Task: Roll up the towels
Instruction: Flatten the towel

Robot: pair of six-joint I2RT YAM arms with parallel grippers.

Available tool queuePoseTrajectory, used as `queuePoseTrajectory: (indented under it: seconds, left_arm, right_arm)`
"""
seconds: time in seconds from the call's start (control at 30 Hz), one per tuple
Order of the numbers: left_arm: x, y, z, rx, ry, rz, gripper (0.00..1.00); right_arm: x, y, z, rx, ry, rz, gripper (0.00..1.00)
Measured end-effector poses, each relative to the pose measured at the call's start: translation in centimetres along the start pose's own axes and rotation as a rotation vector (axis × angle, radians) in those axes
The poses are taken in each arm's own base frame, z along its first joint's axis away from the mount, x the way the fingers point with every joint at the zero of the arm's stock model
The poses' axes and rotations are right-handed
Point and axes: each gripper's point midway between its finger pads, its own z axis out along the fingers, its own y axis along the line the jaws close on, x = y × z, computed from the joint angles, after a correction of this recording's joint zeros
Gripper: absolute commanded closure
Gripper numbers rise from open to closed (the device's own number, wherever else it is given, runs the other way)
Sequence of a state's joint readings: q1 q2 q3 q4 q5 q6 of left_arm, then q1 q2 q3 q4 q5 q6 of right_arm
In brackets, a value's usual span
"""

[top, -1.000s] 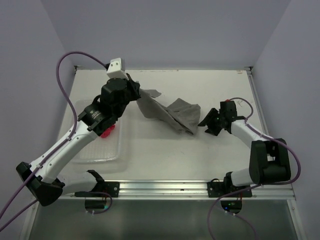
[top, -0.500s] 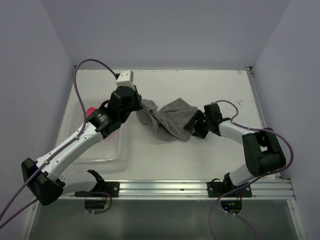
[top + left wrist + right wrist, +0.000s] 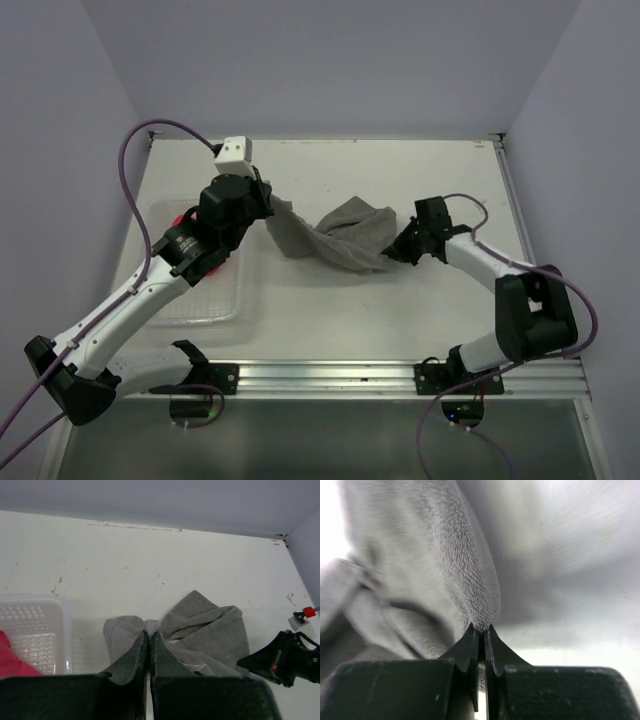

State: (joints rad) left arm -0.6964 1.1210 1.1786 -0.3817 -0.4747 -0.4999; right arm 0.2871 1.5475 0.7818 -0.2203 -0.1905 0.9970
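The grey towel (image 3: pixel 338 235) is stretched in a bunched, sagging band to the right of the white basket (image 3: pixel 200 302), with one gripper at each end. The left gripper (image 3: pixel 265 207) sits just off the basket's far right corner, clenched on the towel's left end. In its wrist view the two dark fingers (image 3: pixel 134 656) are pressed together with a fold of grey pile caught between the tips, and the rest of the cloth fans out beyond them. The right gripper (image 3: pixel 397 250) is well to the right of the basket, on the towel's other end. Its fingertips (image 3: pixel 470 647) are pinched shut on a thin edge of the cloth. From above, the towel's middle seems to rest on the table (image 3: pixel 400 170), though it may hang just clear. The pink towel (image 3: pixel 12 657) lies inside the basket and is largely hidden under the left arm in the overhead view.
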Motion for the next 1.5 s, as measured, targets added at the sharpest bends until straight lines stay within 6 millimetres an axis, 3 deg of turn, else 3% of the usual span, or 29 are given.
queuePoseTrajectory:
  seconds: [0.1,0.2,0.3,0.37,0.47,0.6,0.83,1.07,1.17,1.3,1.37,1.47,1.5]
  left_arm:
    - [-1.1,0.2,-0.7,0.007,-0.034,0.008,1.00]
    - [-2.4,-0.1,-1.5,0.036,-0.077,0.008,1.00]
    - [-3.5,-0.8,-2.0,0.078,-0.110,0.006,1.00]
    - [-3.8,-1.2,-2.0,0.099,-0.123,0.002,1.00]
    - [-3.3,-1.4,-1.8,0.112,-0.118,0.004,1.00]
    - [-1.9,-1.2,-1.0,0.105,-0.093,0.018,1.00]
    - [1.9,0.0,0.4,0.066,-0.018,0.080,1.00]
    - [4.7,1.3,0.7,0.042,0.033,0.107,1.00]
    - [5.2,1.6,0.5,0.041,0.038,0.109,1.00]
    - [5.3,1.7,0.2,0.045,0.036,0.107,1.00]
    - [5.5,1.8,0.2,0.046,0.038,0.107,1.00]
    - [6.3,2.0,0.3,0.043,0.053,0.110,1.00]
    - [6.6,2.1,0.4,0.041,0.059,0.112,1.00]
  right_arm:
    - [-3.6,1.5,-4.9,-0.025,-0.115,0.024,1.00]
    - [-8.1,4.2,-11.8,-0.103,-0.285,0.035,1.00]
    - [-11.3,5.9,-17.8,-0.162,-0.419,0.038,1.00]
    - [-12.7,5.6,-20.4,-0.166,-0.478,0.051,1.00]
    - [-13.8,3.5,-21.7,-0.117,-0.502,0.094,0.98]
    - [-15.2,0.5,-21.7,-0.032,-0.481,0.163,0.99]
    - [-17.2,-1.9,-19.6,0.020,-0.413,0.227,1.00]
    - [-19.0,-1.9,-16.0,0.045,-0.333,0.233,1.00]
    - [-20.5,0.1,-15.0,0.033,-0.326,0.188,0.99]
    - [-21.7,5.1,-13.2,-0.016,-0.309,0.068,0.99]
    - [-22.1,8.1,-11.7,-0.027,-0.285,-0.015,0.87]
    - [-22.2,12.0,-8.0,-0.022,-0.244,-0.137,0.51]
    - [-22.0,12.8,-6.6,-0.022,-0.224,-0.167,0.49]
